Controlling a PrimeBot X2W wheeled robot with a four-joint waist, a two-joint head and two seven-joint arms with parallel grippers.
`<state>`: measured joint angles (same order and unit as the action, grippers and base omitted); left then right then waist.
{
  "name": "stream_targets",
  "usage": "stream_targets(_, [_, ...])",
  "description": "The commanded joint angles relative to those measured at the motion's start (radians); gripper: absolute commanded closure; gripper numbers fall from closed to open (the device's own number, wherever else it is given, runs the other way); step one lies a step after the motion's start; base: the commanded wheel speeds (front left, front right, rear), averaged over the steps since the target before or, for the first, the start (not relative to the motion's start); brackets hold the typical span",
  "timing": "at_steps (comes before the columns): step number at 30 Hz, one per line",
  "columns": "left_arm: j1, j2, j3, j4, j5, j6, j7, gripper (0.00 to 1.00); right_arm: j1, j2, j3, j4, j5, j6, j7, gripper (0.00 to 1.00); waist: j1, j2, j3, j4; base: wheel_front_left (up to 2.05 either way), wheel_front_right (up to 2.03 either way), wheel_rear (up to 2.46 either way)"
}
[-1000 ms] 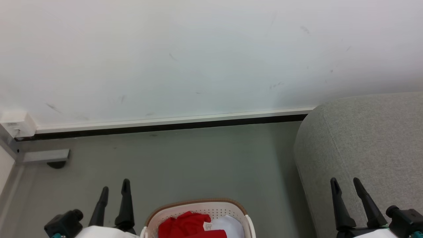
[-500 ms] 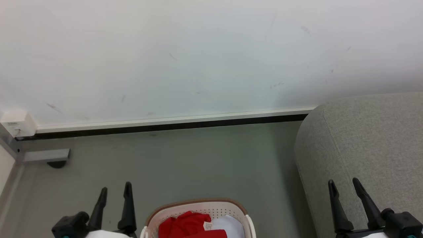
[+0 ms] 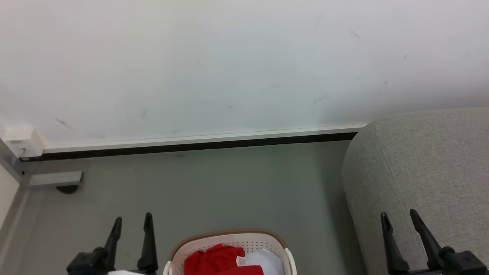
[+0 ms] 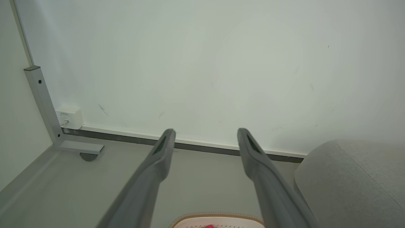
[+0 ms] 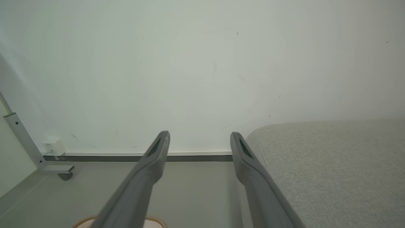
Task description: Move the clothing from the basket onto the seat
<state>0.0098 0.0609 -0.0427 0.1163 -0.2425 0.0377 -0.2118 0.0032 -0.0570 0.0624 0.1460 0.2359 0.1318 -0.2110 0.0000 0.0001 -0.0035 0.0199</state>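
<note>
No lettering can be read anywhere. The small white label (image 3: 240, 261) on the soft bright red fabric clothing (image 3: 212, 260) in the oval cream-white perforated plastic basket (image 3: 250, 241) carries faint marks too small to make out, and the small white plastic box (image 3: 22, 142) low on the white wall (image 3: 229, 68) bears a strip of print just as illegible.
</note>
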Motion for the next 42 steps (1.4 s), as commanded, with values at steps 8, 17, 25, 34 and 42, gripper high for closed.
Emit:
stream_targets(8, [0.015, 0.004, -0.002, -0.002, 0.085, 0.004, -0.023, 0.0, 0.015, 0.004, -0.007, 0.003, -0.054, -0.002, -0.021, 0.0, 0.0, -0.0001, 0.0, 0.002, 0.0, 0.0, 0.0])
stream_targets(17, [0.018, 0.001, -0.004, -0.004, 0.156, 0.006, -0.039, 0.0, 0.017, 0.006, -0.009, 0.007, -0.107, -0.002, -0.041, 0.0, 0.0, -0.0001, 0.0, 0.001, 0.0, 0.0, 0.0])
stream_targets(25, [0.021, -0.001, -0.008, -0.006, 0.216, 0.01, -0.052, 0.0, 0.019, 0.006, -0.006, 0.004, -0.161, -0.002, -0.053, 0.0, 0.0, -0.0001, 0.002, 0.002, 0.0, 0.0, 0.0])
stream_targets(34, [0.026, -0.003, -0.003, 0.002, 0.208, 0.004, -0.053, 0.0, 0.021, 0.006, -0.002, 0.008, -0.154, -0.002, -0.053, 0.0, 0.0, -0.0001, -0.003, 0.001, 0.0, 0.0, 0.0])
stream_targets(42, [0.025, -0.006, 0.002, 0.002, 0.202, -0.001, -0.053, 0.0, 0.019, 0.006, -0.002, 0.009, -0.148, -0.002, -0.053, 0.0, 0.0, -0.0001, -0.003, -0.003, 0.0, 0.0, 0.0])
